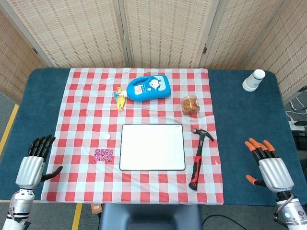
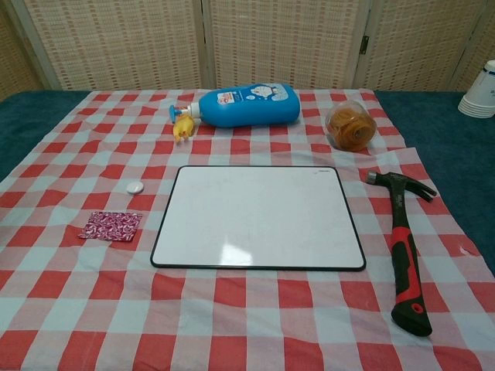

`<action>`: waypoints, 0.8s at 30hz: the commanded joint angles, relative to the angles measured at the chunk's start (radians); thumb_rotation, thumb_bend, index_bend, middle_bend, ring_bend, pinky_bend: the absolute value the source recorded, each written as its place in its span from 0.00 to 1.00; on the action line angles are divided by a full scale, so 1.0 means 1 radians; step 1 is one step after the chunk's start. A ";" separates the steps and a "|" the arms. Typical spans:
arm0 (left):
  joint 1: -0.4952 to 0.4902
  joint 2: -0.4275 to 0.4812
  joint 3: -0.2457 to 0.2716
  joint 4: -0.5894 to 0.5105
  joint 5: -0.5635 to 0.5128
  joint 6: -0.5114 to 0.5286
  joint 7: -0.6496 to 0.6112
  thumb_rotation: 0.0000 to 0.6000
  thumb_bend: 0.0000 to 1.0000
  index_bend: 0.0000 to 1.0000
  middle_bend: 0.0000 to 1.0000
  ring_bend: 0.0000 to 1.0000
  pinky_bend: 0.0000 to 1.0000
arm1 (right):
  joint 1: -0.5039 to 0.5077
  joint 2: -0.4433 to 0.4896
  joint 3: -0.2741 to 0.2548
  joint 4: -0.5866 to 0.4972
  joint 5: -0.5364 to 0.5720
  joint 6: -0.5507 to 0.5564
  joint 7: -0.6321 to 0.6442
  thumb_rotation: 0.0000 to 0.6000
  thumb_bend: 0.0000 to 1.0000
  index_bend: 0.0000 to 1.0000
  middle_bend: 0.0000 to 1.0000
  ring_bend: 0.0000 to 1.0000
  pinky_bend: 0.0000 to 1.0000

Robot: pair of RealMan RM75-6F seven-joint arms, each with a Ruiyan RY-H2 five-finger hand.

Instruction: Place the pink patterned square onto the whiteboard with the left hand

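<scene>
The left hand (image 1: 31, 165) is seen only in the head view, at the near left corner of the table (image 1: 43, 91), over the blue cover just left of the checked cloth (image 1: 76, 120). Its fingers are spread and extended toward the far side, the thumb is stuck out to the right, and nothing is held or touched by it. The back of the hand is turned up toward the camera, with the wrist running off the near edge of the frame.

The right hand (image 1: 268, 165) is placed at the near right of the table, well right of the cloth. Its orange-tipped fingers are likewise spread and pointed away, the thumb out to the left, and nothing is grasped.

The pink square (image 2: 110, 226) lies flat on the cloth, just left of the whiteboard (image 2: 258, 217) and apart from it, near the board's near left corner. It is well apart from the left hand. A small white disc (image 2: 134, 186) sits a little beyond the square.

A hammer (image 2: 404, 247) lies right of the whiteboard, its head at the far end. Beyond the board a blue bottle (image 2: 244, 105) lies on its side, with a round jar (image 2: 350, 125) to its right. Paper cups (image 1: 253, 80) stand at the far right corner.
</scene>
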 commanded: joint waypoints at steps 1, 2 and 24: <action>0.000 0.003 -0.001 -0.009 0.002 0.004 0.007 1.00 0.21 0.01 0.03 0.00 0.06 | 0.000 0.001 -0.001 0.001 0.000 -0.002 0.001 1.00 0.07 0.00 0.00 0.00 0.00; 0.001 0.003 -0.002 -0.014 0.000 0.005 0.010 1.00 0.21 0.01 0.03 0.00 0.06 | 0.000 0.001 -0.002 0.001 -0.002 -0.003 0.002 1.00 0.07 0.00 0.00 0.00 0.00; -0.171 -0.073 -0.041 -0.285 -0.184 -0.305 0.529 1.00 0.24 0.34 1.00 1.00 1.00 | 0.008 0.001 -0.009 0.004 -0.005 -0.022 0.002 1.00 0.07 0.00 0.00 0.00 0.00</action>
